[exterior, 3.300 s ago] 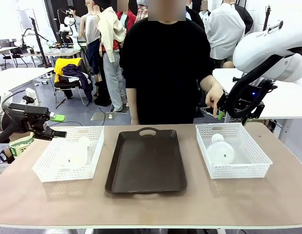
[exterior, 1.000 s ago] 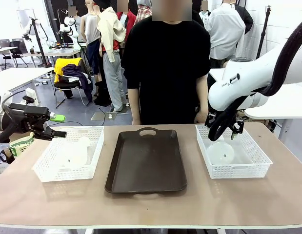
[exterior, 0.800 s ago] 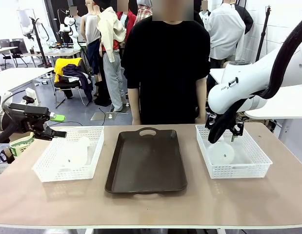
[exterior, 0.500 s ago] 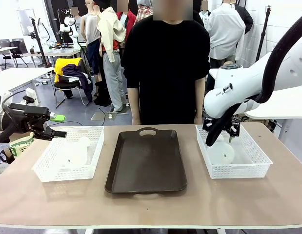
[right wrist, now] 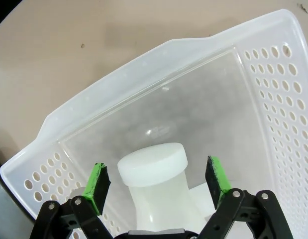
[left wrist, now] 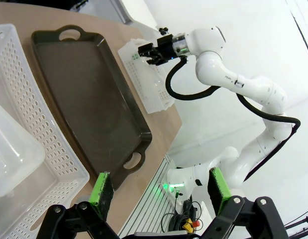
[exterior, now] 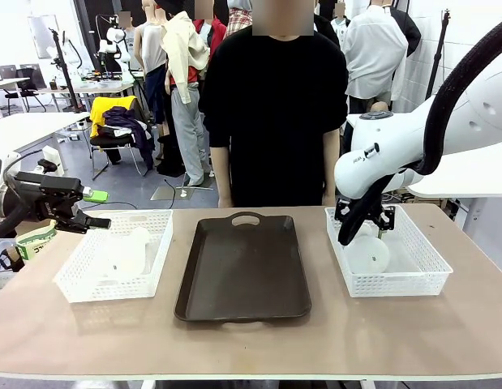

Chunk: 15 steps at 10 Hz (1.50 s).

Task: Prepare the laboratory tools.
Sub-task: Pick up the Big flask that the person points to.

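Observation:
Two frosted-white conical flasks lie on their sides in white mesh baskets. One flask (exterior: 127,253) lies in the left basket (exterior: 76,279); in the left wrist view its body (left wrist: 9,154) shows at the lower left. My left gripper (exterior: 99,209) hovers open above that basket's left rim, nothing between its fingers (left wrist: 159,191). The other flask (exterior: 369,254) lies in the right basket (exterior: 396,285). My right gripper (exterior: 365,228) is down inside it, open, its green pads (right wrist: 99,185) on either side of the flask's capped neck (right wrist: 153,167) with gaps left.
A dark brown tray (exterior: 242,271) lies between the baskets, handle toward the person (exterior: 275,113) standing at the far edge. The right basket's walls (right wrist: 273,89) close in around my right gripper. Bare table runs along the front edge.
My right arm has swung left and sunk lower into the right basket, bringing its fingers down around the flask's neck. The left arm and both flasks have stayed put.

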Available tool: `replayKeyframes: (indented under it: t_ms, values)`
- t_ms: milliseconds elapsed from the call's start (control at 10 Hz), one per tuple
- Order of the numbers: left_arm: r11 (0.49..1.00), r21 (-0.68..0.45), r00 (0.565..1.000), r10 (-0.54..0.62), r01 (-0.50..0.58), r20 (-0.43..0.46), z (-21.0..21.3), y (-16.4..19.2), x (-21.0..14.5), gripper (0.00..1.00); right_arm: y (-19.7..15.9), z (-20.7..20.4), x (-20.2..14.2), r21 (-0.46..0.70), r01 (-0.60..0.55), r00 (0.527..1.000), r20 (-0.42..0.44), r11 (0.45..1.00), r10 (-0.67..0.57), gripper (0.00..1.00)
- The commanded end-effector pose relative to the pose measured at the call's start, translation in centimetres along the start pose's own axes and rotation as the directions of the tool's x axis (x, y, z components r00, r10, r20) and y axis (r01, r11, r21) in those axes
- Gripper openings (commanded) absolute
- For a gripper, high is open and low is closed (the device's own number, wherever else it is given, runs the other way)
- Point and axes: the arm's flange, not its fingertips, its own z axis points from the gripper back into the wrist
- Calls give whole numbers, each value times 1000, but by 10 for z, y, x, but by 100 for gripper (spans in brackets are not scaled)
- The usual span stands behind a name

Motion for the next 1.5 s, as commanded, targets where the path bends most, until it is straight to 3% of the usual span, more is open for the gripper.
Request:
replayKeyframes:
  t_ms: [0,400,500,1400]
  values:
    - [1000,-8,1000,-4,4,6,2,-1,0,100,5,2,4,-38,17,1000,13,999,-17,70]
    - [1000,-8,1000,-4,4,6,2,-1,0,100,-1,-8,16,-74,5,1000,-11,997,-6,4]
    - [1000,-8,1000,-4,4,6,2,-1,0,100,-4,-9,18,-82,2,1000,-21,997,-4,0]
    - [1000,-8,1000,-4,4,6,2,-1,0,100,-9,-2,15,-49,16,1000,-23,999,-17,0]
